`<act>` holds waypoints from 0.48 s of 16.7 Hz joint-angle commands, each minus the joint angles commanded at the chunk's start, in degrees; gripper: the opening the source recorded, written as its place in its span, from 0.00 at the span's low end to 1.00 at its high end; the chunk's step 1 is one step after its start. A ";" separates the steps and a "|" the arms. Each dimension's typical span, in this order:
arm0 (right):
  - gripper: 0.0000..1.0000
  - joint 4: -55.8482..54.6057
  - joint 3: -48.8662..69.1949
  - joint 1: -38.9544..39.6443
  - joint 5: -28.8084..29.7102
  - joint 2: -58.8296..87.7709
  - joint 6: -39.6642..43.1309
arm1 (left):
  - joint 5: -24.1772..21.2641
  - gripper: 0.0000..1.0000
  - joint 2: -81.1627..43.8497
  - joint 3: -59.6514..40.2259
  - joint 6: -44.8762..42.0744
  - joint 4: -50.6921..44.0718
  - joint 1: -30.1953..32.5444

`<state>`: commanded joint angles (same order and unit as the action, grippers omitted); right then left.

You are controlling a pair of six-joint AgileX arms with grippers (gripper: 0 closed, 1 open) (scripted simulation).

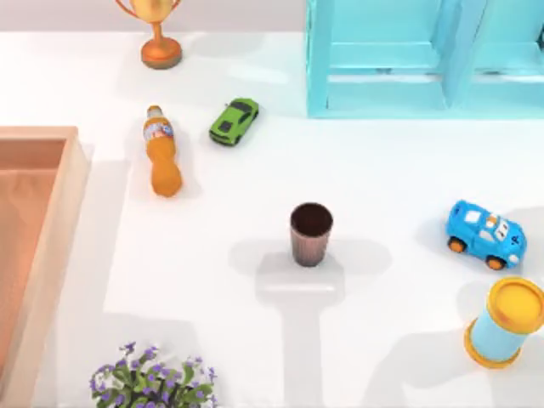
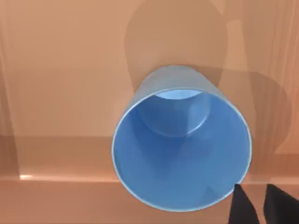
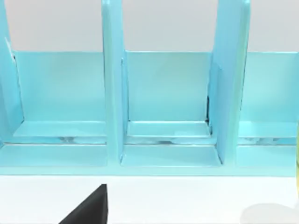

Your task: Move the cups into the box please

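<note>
Where the left claw (image 2: 254, 210) hangs over the box (image 2: 60, 70), the light blue cup (image 2: 180, 149) sits just beside it, mouth open toward the claw. The cup's rim is close against the claw's dark tip, and I cannot tell whether the two touch. The cup seems to stand upright on the box's darker orange floor, though from this angle its base is hidden by its own wall. A tan wall of the box runs just past the cup, on the claw's side. Whether the left claw is open or closed cannot be told from the little that shows.

The right claw (image 3: 88, 210) shows as one dark wedge low over the white desk (image 1: 382, 340), and its state cannot be told either. Straight ahead of it, near but not touching, stands the turquoise shelf unit (image 3: 163, 102), its open compartments facing the claw.

The dark reddish-brown cup (image 1: 311, 234) stands upright on the desk, well apart from the box, out in the open middle. Around it, none touching it, lie an orange bottle (image 1: 161, 153) on its side, a green toy car (image 1: 235, 121), a blue toy car (image 1: 485, 234) and a blue cylinder with yellow lid (image 1: 506, 323).
</note>
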<state>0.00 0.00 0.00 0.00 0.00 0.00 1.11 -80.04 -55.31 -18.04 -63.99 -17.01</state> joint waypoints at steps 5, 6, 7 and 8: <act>1.00 0.00 0.00 0.00 0.00 0.00 0.00 | 0.00 0.75 0.00 0.00 0.00 0.00 0.00; 1.00 0.00 0.00 0.00 0.00 0.00 0.00 | 0.00 0.83 0.00 0.00 0.00 0.00 0.00; 1.00 0.00 0.00 0.00 0.00 0.00 0.00 | 0.00 0.90 0.00 0.00 0.00 0.00 0.00; 1.00 0.00 0.00 0.00 0.00 0.00 0.00 | 0.00 0.98 0.00 0.00 0.00 0.00 0.00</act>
<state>0.00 0.00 0.00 0.00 0.00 0.00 1.11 -80.04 -55.31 -18.04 -63.99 -17.01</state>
